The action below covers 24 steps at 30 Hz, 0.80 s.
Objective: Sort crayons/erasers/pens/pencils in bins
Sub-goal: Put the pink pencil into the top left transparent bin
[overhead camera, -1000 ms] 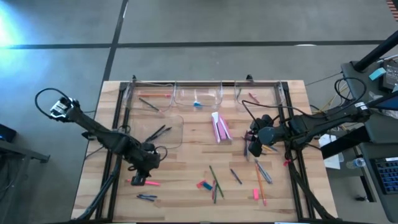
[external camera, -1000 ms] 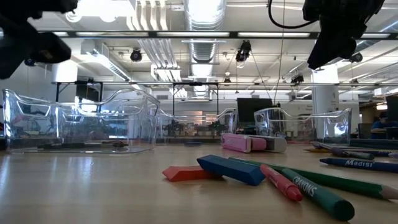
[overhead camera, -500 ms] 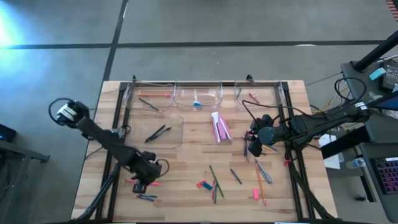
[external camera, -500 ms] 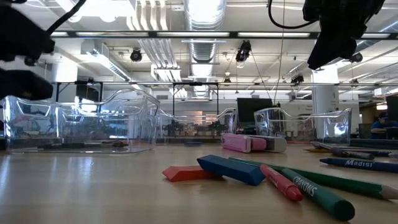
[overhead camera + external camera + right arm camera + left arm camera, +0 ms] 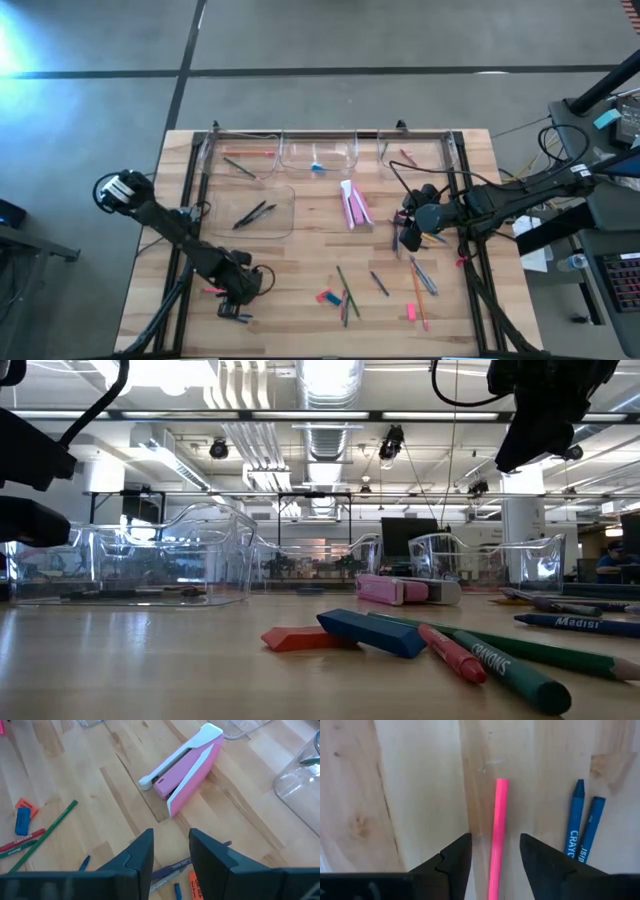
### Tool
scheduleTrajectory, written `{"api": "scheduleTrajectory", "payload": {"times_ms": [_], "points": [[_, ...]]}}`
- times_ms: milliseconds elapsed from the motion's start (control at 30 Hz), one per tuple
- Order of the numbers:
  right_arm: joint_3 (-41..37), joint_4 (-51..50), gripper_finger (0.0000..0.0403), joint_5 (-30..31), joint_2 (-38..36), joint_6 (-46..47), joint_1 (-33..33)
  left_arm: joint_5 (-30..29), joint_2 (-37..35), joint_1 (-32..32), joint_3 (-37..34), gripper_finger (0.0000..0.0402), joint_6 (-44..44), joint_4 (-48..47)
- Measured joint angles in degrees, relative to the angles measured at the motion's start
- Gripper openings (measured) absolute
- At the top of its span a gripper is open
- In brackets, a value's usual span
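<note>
My left gripper (image 5: 238,291) is open low over the near left of the table; its fingers (image 5: 455,852) stand on either side of a thin pink stick (image 5: 497,830) that lies flat on the wood, not touching it. Two blue crayons (image 5: 580,827) lie beside it. My right gripper (image 5: 405,228) hangs open and empty at the right, near a pink stapler (image 5: 187,762). An orange-pink eraser (image 5: 300,638) and a blue eraser (image 5: 372,632) lie at the near middle (image 5: 327,297). Three clear bins (image 5: 318,155) stand along the far edge; a wider one (image 5: 265,210) holds black pens.
Several crayons, pens and pencils lie scattered over the near right of the table (image 5: 420,280). A green crayon (image 5: 500,665) and a red one (image 5: 455,652) lie beside the erasers. A pink eraser (image 5: 411,312) lies near the front right. Dark rails (image 5: 190,200) edge the table.
My left gripper has gone toward the table's near edge and down, until it hangs over the pink stick with a finger on either side of it. The stick has stayed where it was.
</note>
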Motion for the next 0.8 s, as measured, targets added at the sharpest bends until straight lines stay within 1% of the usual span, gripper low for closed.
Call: {"api": "scheduleTrajectory", "payload": {"times_ms": [100,333,367,467,567,633,733,800], "points": [[0.0,-0.39,0.0112,0.0,0.0,-0.06,0.0,-0.45,1.22,0.0,-0.08,0.0119,-0.94,-0.33],[0.0,-0.99,0.0113,0.0,0.0,-0.1,0.0,-1.06,2.62,0.05,0.41,0.0019,-0.99,-1.38],[0.0,-1.03,0.0114,0.02,0.0,-0.1,0.0,-1.06,2.4,0.07,0.39,0.0012,-0.99,-1.37],[0.0,-1.13,0.0111,0.53,0.0,-0.11,0.0,-0.97,0.78,0.07,0.33,0.0009,-0.86,-1.25],[0.0,-1.16,0.0107,1.12,0.0,-0.22,-0.01,-0.69,-3.24,0.17,0.82,0.0005,-0.46,-2.36],[0.0,-1.16,0.0105,1.16,0.0,-0.59,-0.04,0.39,-6.72,0.28,0.7,0.0004,-0.46,-3.04],[0.0,-1.24,0.0105,1.19,0.01,-0.87,-0.05,0.87,-14.41,0.47,2.18,0.0002,0.75,-3.89],[0.0,-1.26,0.0107,1.56,0.02,-1.02,-0.23,-1.24,-18.98,0.95,4.0,0.0002,0.85,-7.07]]}}
